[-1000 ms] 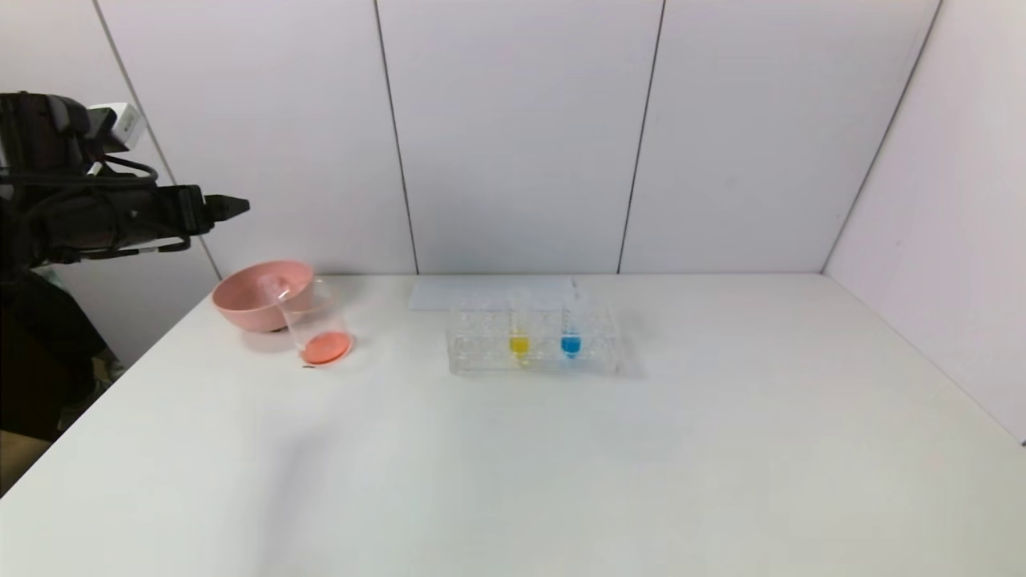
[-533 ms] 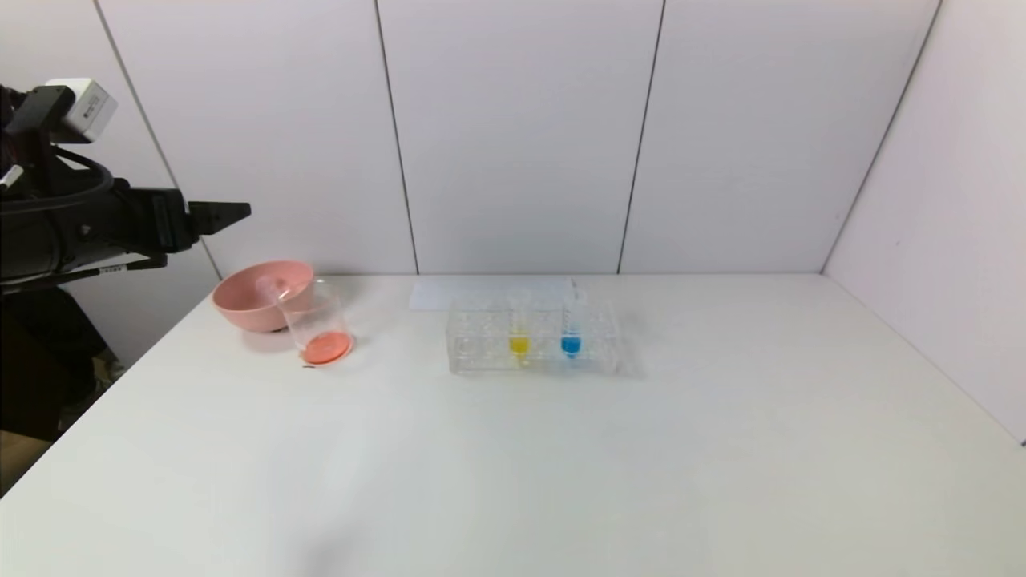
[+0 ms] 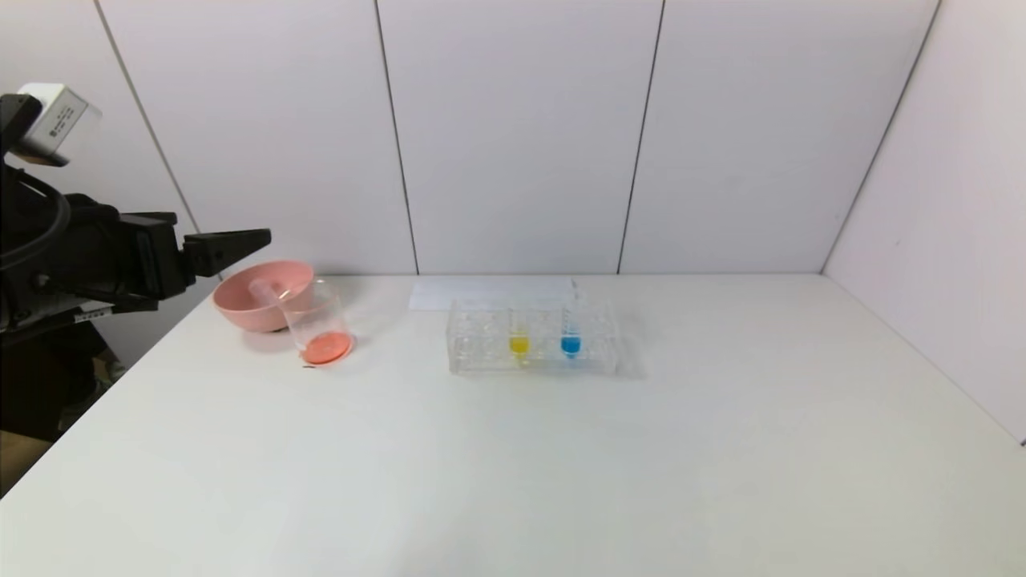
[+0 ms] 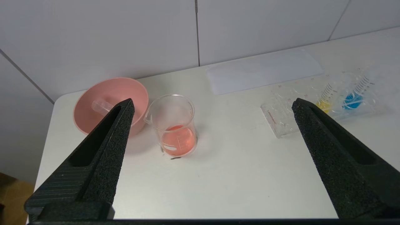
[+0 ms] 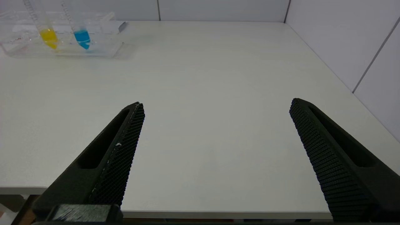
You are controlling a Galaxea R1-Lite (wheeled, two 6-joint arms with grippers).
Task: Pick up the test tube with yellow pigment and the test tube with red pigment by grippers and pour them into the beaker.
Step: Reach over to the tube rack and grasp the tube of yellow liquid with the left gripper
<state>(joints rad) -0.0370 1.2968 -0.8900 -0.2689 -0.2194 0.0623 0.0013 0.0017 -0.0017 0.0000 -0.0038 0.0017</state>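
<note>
On the white table [image 3: 561, 465] we see the beaker [image 3: 318, 324] standing upright at the far left, a shallow pool of red-orange liquid in its bottom. It sits just beside the pink bowl [image 3: 258, 293], on the side nearer the table's middle. Inside the bowl lies an empty clear tube [image 4: 100, 106], tilted against the wall of the bowl; we cannot tell for certain that it is the test tube with red pigment, since no liquid shows in it.

Farther right, well apart from the beaker, the clear rack [image 3: 532, 337] holds the test tube with yellow pigment [image 3: 519, 332] upright, with the blue-liquid tube [image 3: 570, 331] next to it on its right. A flat sheet [image 3: 489, 292] lies on the table behind the rack.

Our left gripper [image 4: 212, 106] hangs in the air off the table's left edge, above and to the left of the bowl, its jaws spread wide and holding nothing. In the head view only one dark finger [image 3: 228, 240] shows, pointing toward the middle. Our right gripper [image 5: 215, 104] is low at the near edge of the table, also spread wide and empty, well apart from the rack.
</note>
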